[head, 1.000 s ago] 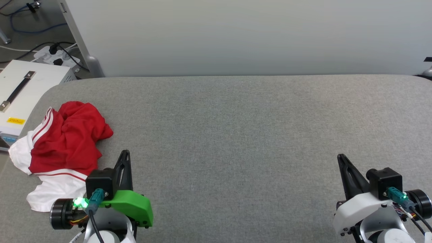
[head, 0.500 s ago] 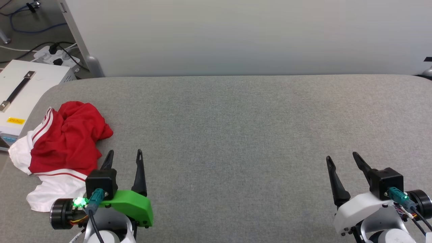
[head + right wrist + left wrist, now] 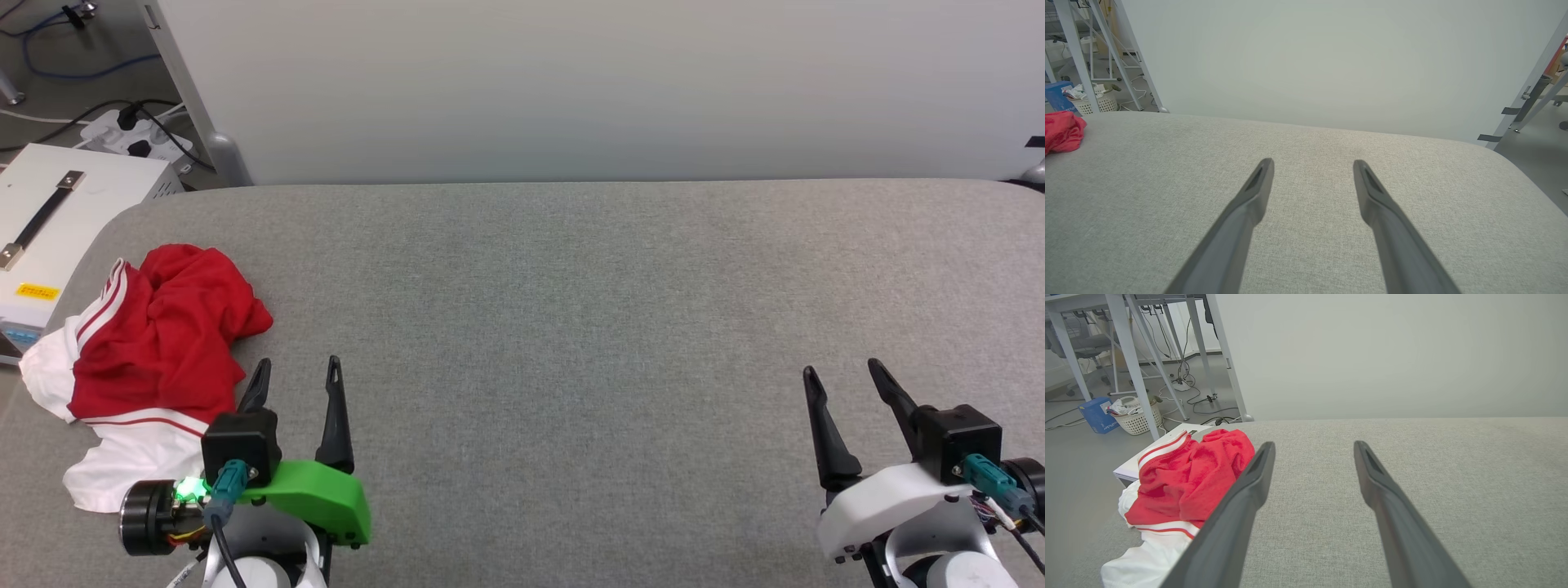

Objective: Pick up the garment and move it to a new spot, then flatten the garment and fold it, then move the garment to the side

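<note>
The left gripper is holding its fingers spread, gripping nothing; the right gripper, well apart, is doing likewise. Just left of the left gripper, the garment is lying crumpled at the left edge of the grey padded surface, stretching near to far, white part nearest.

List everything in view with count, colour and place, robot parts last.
shirt: one, red with white sleeves and striped trim, crumpled at the table's left end
table: one, grey fabric top, across the scene
panel: one, pale, upright behind the table
case: one, white with a dark handle, beyond the table's left end
power strip: one, white, on the floor behind the case
basket: one, white, on the floor by a desk leg
blue box: one, blue, beside the basket
left gripper: one, dark fingers, open, beside the shirt
right gripper: one, dark fingers, open, over the table's right part
</note>
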`<state>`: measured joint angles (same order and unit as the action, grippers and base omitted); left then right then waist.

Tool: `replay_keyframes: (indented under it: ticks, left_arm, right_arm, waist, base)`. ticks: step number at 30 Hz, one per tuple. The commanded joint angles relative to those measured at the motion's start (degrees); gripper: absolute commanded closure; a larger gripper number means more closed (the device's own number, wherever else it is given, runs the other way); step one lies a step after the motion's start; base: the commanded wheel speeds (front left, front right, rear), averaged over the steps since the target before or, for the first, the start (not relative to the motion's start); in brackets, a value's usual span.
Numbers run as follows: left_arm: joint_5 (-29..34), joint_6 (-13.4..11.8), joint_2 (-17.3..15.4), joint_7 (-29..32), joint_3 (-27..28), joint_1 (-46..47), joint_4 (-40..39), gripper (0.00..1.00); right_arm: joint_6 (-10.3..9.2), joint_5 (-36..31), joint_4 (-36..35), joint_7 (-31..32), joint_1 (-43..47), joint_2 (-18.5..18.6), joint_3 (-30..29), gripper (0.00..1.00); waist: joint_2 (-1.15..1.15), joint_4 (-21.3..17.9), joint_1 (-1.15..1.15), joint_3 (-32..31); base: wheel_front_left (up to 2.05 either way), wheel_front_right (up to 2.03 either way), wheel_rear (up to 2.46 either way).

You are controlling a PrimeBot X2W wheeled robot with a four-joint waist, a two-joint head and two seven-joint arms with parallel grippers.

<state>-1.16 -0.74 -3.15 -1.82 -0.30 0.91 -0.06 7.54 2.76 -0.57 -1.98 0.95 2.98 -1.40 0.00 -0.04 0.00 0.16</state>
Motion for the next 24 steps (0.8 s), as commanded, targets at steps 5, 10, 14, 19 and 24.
replay_keyframes:
  ticks: [5, 10, 14, 19, 24]
  left_arm:
    - [-0.6, -0.6, 0.1, -1.1, -0.3, -0.1, -0.3, 0.00]
    - [-0.9, -0.7, 0.1, -1.7, -0.4, -0.2, -0.4, 0.00]
    - [-1.2, -0.8, 0.1, -2.2, -0.6, -0.2, -0.4, 0.00]
    - [-1.5, -1.0, 0.1, -2.7, -0.8, -0.3, -0.3, 0.00]
    - [-1.9, -1.3, 0.1, -3.3, -0.9, -0.5, -0.1, 0.00]
  right_arm:
    - [-0.01, 1.4, -1.0, -1.1, 0.0, 0.0, -0.6, 0.00]
    - [-0.01, 2.1, -1.4, -1.7, 0.2, 0.0, -0.9, 0.00]
    - [-0.01, 2.6, -1.7, -2.1, 0.3, 0.0, -1.1, 0.00]
    - [-0.02, 3.2, -2.0, -2.7, 0.5, 0.0, -1.1, 0.00]
    - [-0.02, 3.7, -2.3, -3.3, 0.8, 0.0, -1.2, 0.00]
  waist:
    - [0.00, 0.0, 0.00, 0.1]
    - [0.00, 0.0, 0.00, 0.1]
    - [0.00, -0.1, 0.00, 0.3]
    - [0.00, -0.1, 0.00, 0.4]
    - [0.00, -0.1, 0.00, 0.5]
  base:
    - [0.00, 0.00, 0.00]
    - [0.00, 0.00, 0.00]
    - [0.00, 0.00, 0.00]
    - [0.00, 0.00, 0.00]
    - [0.00, 0.00, 0.00]
